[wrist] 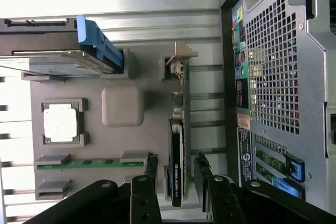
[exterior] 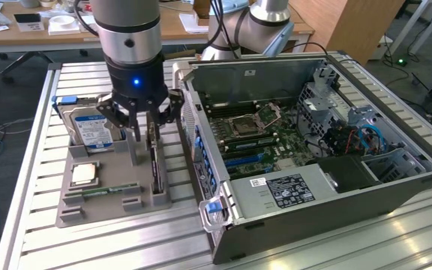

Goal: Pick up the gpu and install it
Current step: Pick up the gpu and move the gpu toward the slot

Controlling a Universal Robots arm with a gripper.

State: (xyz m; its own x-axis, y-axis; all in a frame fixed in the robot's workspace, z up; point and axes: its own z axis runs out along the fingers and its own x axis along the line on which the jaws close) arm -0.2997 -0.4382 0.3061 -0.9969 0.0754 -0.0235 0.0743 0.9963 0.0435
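Exterior view, gripper: the black two-finger gripper [exterior: 144, 135] hangs with its jaws part open and empty over the grey plastic parts tray [exterior: 88, 216].
Exterior view, gpu: the gpu [exterior: 156, 169], a thin green circuit card with a black cooler, stands on edge in the tray slot nearest the open grey computer case [exterior: 314, 214].
Wrist view, fit: the fingers [wrist: 151, 169] straddle the gpu [wrist: 176, 140], one on each side, touching neither face.
Step in hand: lining up the grasp. It likely goes best with the card centred between the fingers, a straight descent, and the pads closing on the flat faces.
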